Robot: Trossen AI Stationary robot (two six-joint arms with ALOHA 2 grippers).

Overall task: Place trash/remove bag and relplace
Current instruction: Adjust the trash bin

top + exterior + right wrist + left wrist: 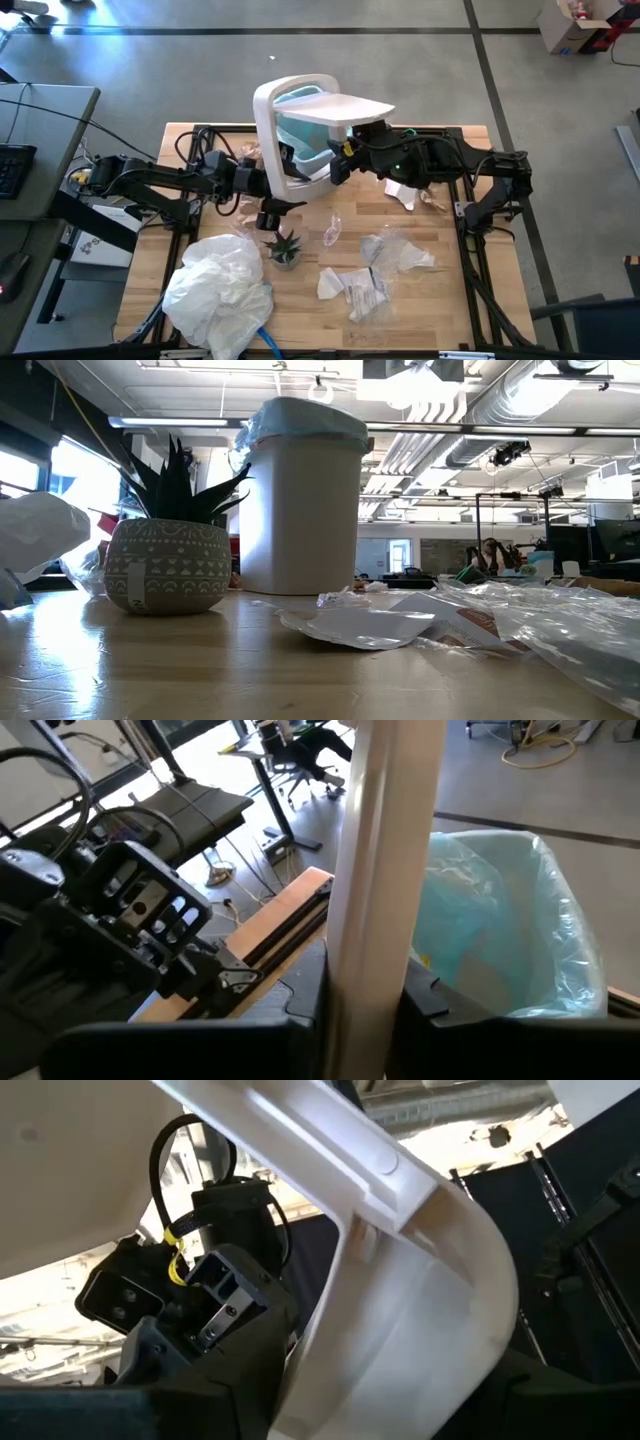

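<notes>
Crinkled clear plastic wrappers [560, 625] and white paper scraps [365, 625] lie closest in the low view, spread flat over the front right part of the wooden table [470, 300]. From above, this trash sits well apart from the white bin [300, 510], which stands at the far middle of the table. More scraps [403, 192] lie under the right arm.

Inside the bin hangs the light-blue bag [500, 920], its edge folded out over the bin's mouth all the way round. Something pale shows low in the bag, but I cannot tell what it is.

Over the bin, the white rim frame [265, 125] stands tilted up on edge, with the lid [350, 105] lying across its top. The right gripper [365, 1010] is clamped on one bar of this frame, a dark finger pressed to each side. The left gripper [290, 172] sits against the frame's other side; I cannot tell how wide its fingers stand.

Near the table's front, a small grey patterned pot [165, 565] holds a green spiky plant [175, 480]. Left of it rests a large crumpled white plastic bag [220, 285].
</notes>
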